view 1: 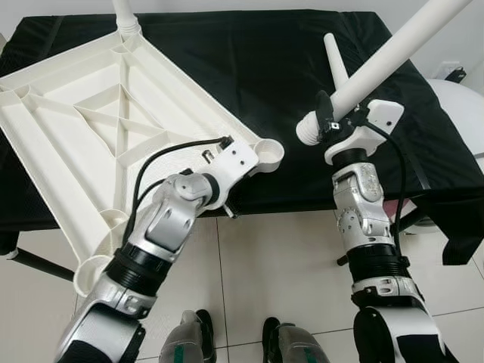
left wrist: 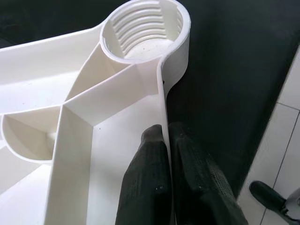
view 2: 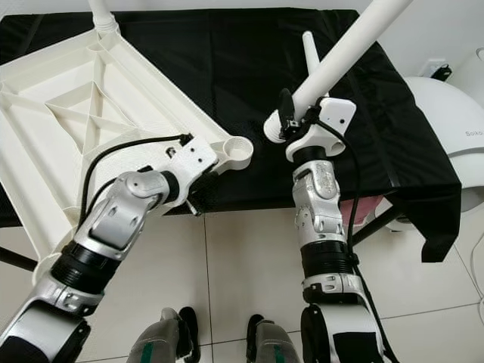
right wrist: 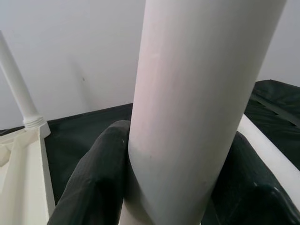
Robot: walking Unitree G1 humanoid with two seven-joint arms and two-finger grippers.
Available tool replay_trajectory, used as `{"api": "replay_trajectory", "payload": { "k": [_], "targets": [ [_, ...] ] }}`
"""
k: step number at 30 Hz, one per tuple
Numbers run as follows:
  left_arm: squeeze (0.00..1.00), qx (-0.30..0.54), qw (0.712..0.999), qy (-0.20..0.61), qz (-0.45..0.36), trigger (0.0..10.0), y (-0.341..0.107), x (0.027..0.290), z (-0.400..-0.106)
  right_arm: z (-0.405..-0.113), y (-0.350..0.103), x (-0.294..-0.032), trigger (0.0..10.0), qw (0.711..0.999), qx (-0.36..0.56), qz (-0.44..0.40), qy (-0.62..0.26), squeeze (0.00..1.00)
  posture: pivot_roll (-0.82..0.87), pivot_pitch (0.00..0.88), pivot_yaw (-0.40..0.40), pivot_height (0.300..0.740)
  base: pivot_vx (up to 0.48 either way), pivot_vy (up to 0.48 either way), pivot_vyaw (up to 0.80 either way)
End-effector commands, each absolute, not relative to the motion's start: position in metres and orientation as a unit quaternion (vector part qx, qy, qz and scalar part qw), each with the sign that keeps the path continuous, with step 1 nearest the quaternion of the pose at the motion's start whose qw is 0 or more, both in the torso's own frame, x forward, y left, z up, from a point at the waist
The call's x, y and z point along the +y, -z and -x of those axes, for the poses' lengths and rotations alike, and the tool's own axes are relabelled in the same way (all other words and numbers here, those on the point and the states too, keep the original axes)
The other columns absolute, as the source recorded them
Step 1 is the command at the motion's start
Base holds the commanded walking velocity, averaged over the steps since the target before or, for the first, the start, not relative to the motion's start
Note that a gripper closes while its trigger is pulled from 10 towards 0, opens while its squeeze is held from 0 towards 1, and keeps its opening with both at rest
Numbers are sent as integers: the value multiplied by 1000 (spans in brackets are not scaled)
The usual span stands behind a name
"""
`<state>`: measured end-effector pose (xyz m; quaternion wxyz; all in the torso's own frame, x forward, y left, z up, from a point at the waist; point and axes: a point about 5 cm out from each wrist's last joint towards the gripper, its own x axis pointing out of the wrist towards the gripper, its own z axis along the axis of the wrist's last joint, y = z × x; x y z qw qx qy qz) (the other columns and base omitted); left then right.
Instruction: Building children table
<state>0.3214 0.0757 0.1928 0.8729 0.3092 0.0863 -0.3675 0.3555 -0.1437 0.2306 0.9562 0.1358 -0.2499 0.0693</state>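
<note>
A white ribbed tabletop (view 1: pixel 98 113) lies upside down on the black-covered table (view 1: pixel 249 60). My left gripper (left wrist: pixel 165 133) is shut on the tabletop's side rim, just left of an empty threaded corner socket (left wrist: pixel 143 33). My right gripper (view 1: pixel 327 113) is shut on a long white table leg (view 1: pixel 393 53), which slants up to the right. The leg's threaded end (view 1: pixel 308 130) hangs a short way to the right of the corner socket (view 1: pixel 268 151) and apart from it. Both black fingers (right wrist: pixel 93 178) clasp the leg (right wrist: pixel 197 93). One leg (view 1: pixel 126 19) stands in the far corner.
Another white leg (view 1: pixel 335 57) lies on the black cloth behind my right gripper. A white rounded object (view 1: pixel 457 113) stands to the right of the table. The cloth hangs over the front edge above the tiled floor (view 1: pixel 280 265). My feet (view 1: pixel 189 340) are below.
</note>
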Motion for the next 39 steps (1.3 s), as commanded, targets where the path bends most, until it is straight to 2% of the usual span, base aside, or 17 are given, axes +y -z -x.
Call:
{"api": "replay_trajectory", "payload": {
  "k": [1, 8, 12, 17, 30, 39],
  "targets": [
    [0, 102, 857, 385, -327, 10000, -181, 75, -316, -356, -234, -144, 10000, 955, -258, -130, -73, 0, -53, 175, 7, 740, 0, 0, 0],
    [0, 96, 835, 421, -341, 10000, -178, 76, -308, -356, -234, -144, 10000, 955, -259, -128, -74, 0, -55, 171, 8, 740, 0, 0, 0],
    [0, 97, 802, 469, -357, 10000, -170, 79, -296, -355, -234, -145, 10000, 955, -259, -127, -74, 0, -57, 169, 11, 740, 0, 0, 0],
    [0, 97, 776, 502, -370, 10000, -163, 80, -289, -355, -234, -145, 10000, 954, -260, -127, -75, 0, -56, 173, 13, 740, 0, 0, 0],
    [0, 76, 750, 525, -396, 10000, -166, 78, -292, -355, -235, -148, 10000, 954, -261, -126, -72, 0, -55, 190, 14, 740, 0, 0, 0],
    [0, 45, 726, 529, -436, 10000, -177, 71, -312, -354, -237, -149, 10000, 954, -265, -126, -69, 0, -70, 199, 23, 740, 0, 0, 0]
  ]
}}
